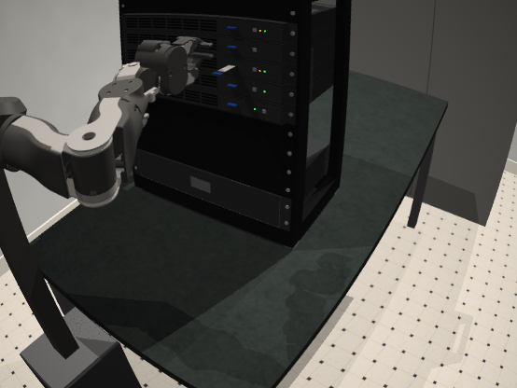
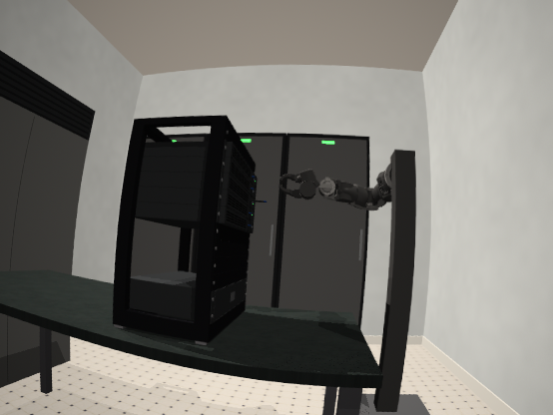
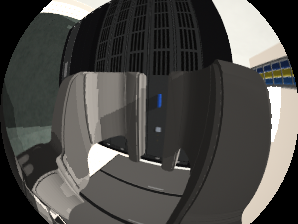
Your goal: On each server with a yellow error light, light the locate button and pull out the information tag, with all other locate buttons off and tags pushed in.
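The rack (image 1: 302, 154) (image 2: 204, 259) stands upright with five servers in its upper part. The top server's yellow light (image 1: 259, 31) and the third server's yellow light (image 1: 259, 71) are on. The locate buttons look grey, none blue. The third server's tag (image 1: 227, 69) (image 2: 261, 202) sticks out; the top tag (image 1: 231, 27), second tag (image 1: 231, 47), fourth tag (image 1: 231, 85) and bottom tag (image 1: 231, 104) look pushed in. My gripper (image 1: 213, 50) (image 2: 282, 186) (image 3: 157, 120) is slightly open and empty, off the rack's face. A blue tag end (image 3: 159, 100) and a grey button (image 3: 158, 129) show between its fingers.
The rack stands on the dark table (image 1: 224, 298) (image 2: 299, 344). A lower unit (image 1: 233, 196) sits at the rack's bottom. The arm reaches in from the left in the top view. Tall cabinets (image 2: 324, 224) stand beyond the table.
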### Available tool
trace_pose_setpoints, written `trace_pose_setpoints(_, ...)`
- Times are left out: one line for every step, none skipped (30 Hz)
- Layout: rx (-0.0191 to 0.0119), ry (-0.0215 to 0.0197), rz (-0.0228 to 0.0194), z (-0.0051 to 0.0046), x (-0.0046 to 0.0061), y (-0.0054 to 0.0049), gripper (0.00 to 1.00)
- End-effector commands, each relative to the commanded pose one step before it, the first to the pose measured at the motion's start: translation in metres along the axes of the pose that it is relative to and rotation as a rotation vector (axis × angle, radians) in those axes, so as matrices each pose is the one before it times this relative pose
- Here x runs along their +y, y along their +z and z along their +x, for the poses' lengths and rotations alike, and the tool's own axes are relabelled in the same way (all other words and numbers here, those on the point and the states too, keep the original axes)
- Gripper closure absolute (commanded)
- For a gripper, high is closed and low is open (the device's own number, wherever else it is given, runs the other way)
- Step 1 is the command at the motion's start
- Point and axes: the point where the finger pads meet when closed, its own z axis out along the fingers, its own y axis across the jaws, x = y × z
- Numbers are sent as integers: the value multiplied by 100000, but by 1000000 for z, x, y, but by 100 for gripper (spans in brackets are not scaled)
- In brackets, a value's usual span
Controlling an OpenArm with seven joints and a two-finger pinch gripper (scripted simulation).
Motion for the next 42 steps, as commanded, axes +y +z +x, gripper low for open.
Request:
trace_pose_setpoints(-581,269,4739,-1510,1433,340,90)
trace_pose_setpoints(32,-8,5,-69,6687,2,90)
trace_pose_setpoints(37,-10,4,-22,5506,1,90)
trace_pose_setpoints(54,-13,1,54,4212,-17,90)
trace_pose_setpoints(55,-14,-1,92,2891,-17,90)
trace_pose_setpoints(0,0,0,0,0,0,90)
trace_pose_setpoints(0,0,0,0,0,0,90)
trace_pose_setpoints(75,-16,-5,205,1686,-69,90)
trace_pose_setpoints(7,-3,1,1,691,-6,90)
trace_pose_setpoints(10,-2,-1,31,110,-11,90)
trace_pose_setpoints(0,0,0,0,0,0,90)
trace_pose_setpoints(6,-1,-1,21,1,-6,90)
trace_pose_setpoints(1,0,0,3,0,-1,90)
trace_pose_setpoints(0,0,0,0,0,0,90)
trace_pose_setpoints(0,0,0,0,0,0,90)
trace_pose_setpoints(0,0,0,0,0,0,90)
trace_pose_setpoints(0,0,0,0,0,0,90)
trace_pose_setpoints(0,0,0,0,0,0,90)
trace_pose_setpoints(0,0,0,0,0,0,90)
trace_pose_setpoints(0,0,0,0,0,0,90)
trace_pose_setpoints(0,0,0,0,0,0,90)
trace_pose_setpoints(0,0,0,0,0,0,90)
trace_pose_setpoints(0,0,0,0,0,0,90)
trace_pose_setpoints(0,0,0,0,0,0,90)
trace_pose_setpoints(-4,1,0,6,-11,-1,90)
trace_pose_setpoints(-25,7,-1,32,-63,-4,90)
trace_pose_setpoints(-51,13,-1,66,-129,-8,90)
trace_pose_setpoints(-71,19,-2,93,-181,-11,90)
trace_pose_setpoints(-78,21,-2,103,-200,-13,90)
trace_pose_setpoints(-10,3,-1,176,-182,-2,90)
trace_pose_setpoints(17,-4,1,141,-133,14,90)
trace_pose_setpoints(7,-2,2,46,-67,18,90)
trace_pose_setpoints(7,-2,1,10,-13,8,90)
trace_pose_setpoints(15,-4,0,25,0,0,90)
trace_pose_setpoints(12,-3,0,19,0,0,90)
trace_pose_setpoints(0,0,0,0,0,0,90)
trace_pose_setpoints(0,0,0,0,0,0,90)
trace_pose_setpoints(0,0,0,0,0,0,90)
trace_pose_setpoints(0,0,0,0,0,0,90)
trace_pose_setpoints(0,0,0,0,0,0,90)
trace_pose_setpoints(0,0,0,0,0,0,90)
trace_pose_setpoints(0,0,0,0,0,0,90)
